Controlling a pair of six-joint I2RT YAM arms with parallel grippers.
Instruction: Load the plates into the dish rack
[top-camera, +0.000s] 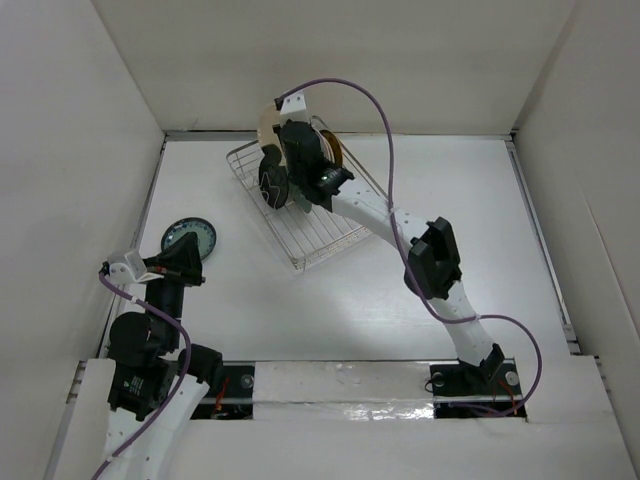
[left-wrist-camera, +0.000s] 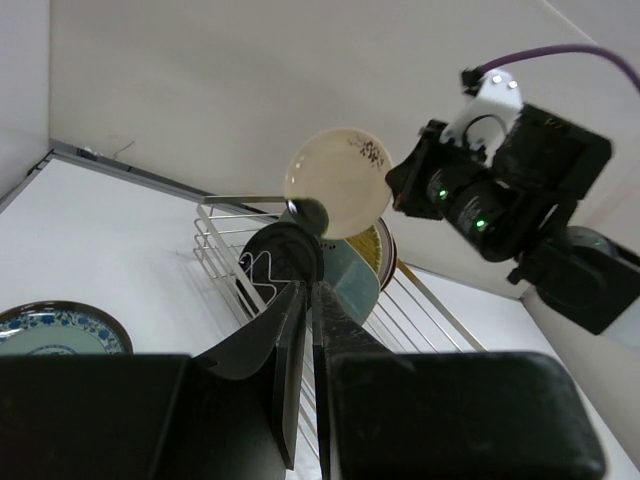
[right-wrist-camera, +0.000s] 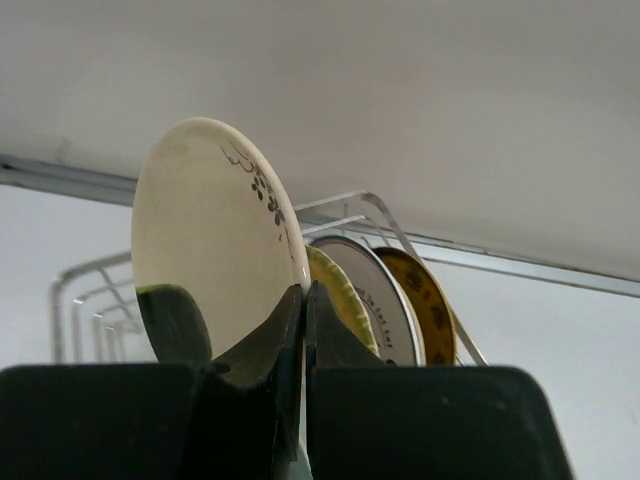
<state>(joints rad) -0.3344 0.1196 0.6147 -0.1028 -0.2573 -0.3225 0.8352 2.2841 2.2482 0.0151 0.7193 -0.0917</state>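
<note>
the right fingers (right-wrist-camera: 290, 335) are pinching the rim of a cream plate (right-wrist-camera: 205, 235) at its right-hand edge. the plate stands on edge, with a small dark sprig painted near its top. in the top view it is over the 11 o'clock end of the dish rack (top-camera: 322, 240); whether its rim touches the wires i cannot tell. the rack lies askew on the table (top-camera: 450, 210), toward 12 o'clock from the table's middle.

in the right wrist view, three more plates stand upright in the rack's slots behind the cream plate. nearest is a yellow-green plate (right-wrist-camera: 338, 288), then a white plate (right-wrist-camera: 378, 300) with dark marks round its rim. a brown-and-gold plate (right-wrist-camera: 425, 295) is farthest back. the left wrist view also shows a glossy black plate (left-wrist-camera: 283, 255) upright at the rack's near end.

the left fingers (left-wrist-camera: 295, 330) are pressed together with nothing between them, over the table at about 8 o'clock. a teal patterned plate (top-camera: 188, 238) lies flat on the table just beside them, at 9 o'clock, well apart from the rack.
</note>
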